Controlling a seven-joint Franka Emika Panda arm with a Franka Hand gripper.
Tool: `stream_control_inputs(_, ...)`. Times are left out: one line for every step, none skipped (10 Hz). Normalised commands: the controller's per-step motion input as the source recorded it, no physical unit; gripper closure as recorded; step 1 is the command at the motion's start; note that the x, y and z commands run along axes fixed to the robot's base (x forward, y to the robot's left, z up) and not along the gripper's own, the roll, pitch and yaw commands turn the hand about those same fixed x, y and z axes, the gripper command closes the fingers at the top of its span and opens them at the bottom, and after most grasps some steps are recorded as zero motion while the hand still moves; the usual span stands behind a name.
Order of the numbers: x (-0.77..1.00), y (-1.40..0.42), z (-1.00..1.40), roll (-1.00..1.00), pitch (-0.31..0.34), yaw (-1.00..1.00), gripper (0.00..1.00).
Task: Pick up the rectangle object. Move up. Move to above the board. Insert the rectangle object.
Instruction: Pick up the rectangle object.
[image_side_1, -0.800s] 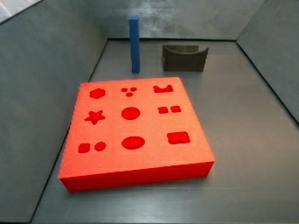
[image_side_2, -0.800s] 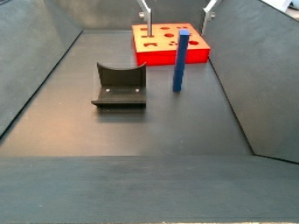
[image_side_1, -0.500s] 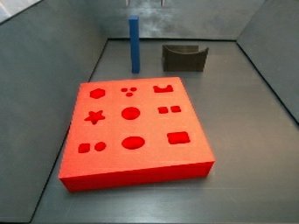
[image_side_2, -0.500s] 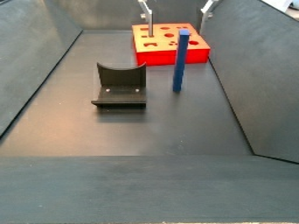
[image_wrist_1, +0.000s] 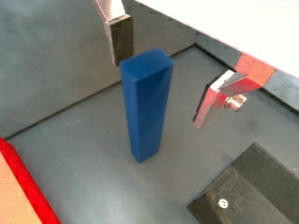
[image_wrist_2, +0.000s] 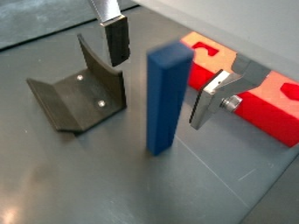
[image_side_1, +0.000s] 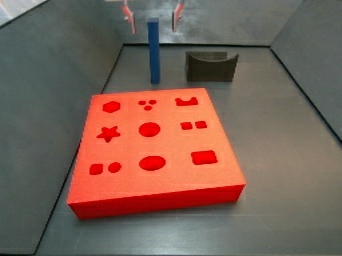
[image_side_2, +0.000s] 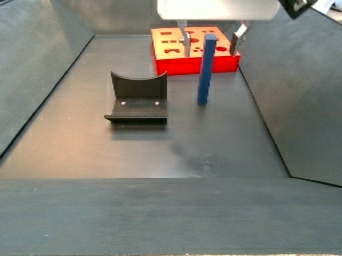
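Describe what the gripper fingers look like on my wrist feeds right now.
The gripper has two flat silver plate fingers, one on each side of the blue bar. One finger carries a dark pad; the other shows a silver fitting with a small screw.

I saw the gripper (image_wrist_1: 166, 72) above the rectangle object (image_wrist_1: 146, 105), its fingers (image_wrist_1: 219, 97) brushed silver metal. The bar looked like smooth matt blue plastic; the board (image_side_1: 154, 153) matt red; the fixture (image_wrist_2: 76, 96) dull dark metal, perhaps.
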Motion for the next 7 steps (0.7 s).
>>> stream_control_inputs(-0.21, 0.01, -0.80, -0.02, -0.236, 0.03, 0.00)
stream_control_inputs(-0.41, 0.13, -0.55, -0.04, -0.199, -0.04, 0.00)
stream_control_inputs(-0.32, 0.07, 0.00, 0.00, -0.044, -0.44, 0.00)
stream_control_inputs(-0.35, 0.23, 0.00, 0.00, -0.013, -0.55, 0.00)
stream_control_inputs(-0.21, 0.03, 0.02, 0.01, -0.004, -0.32, 0.00)
stream_control_inputs(-0.12, 0.00, 0.23, 0.03, 0.000, -0.32, 0.00)
stream_control_inputs(0.10, -0.06, 0.17, 0.00, 0.003, -0.12, 0.00)
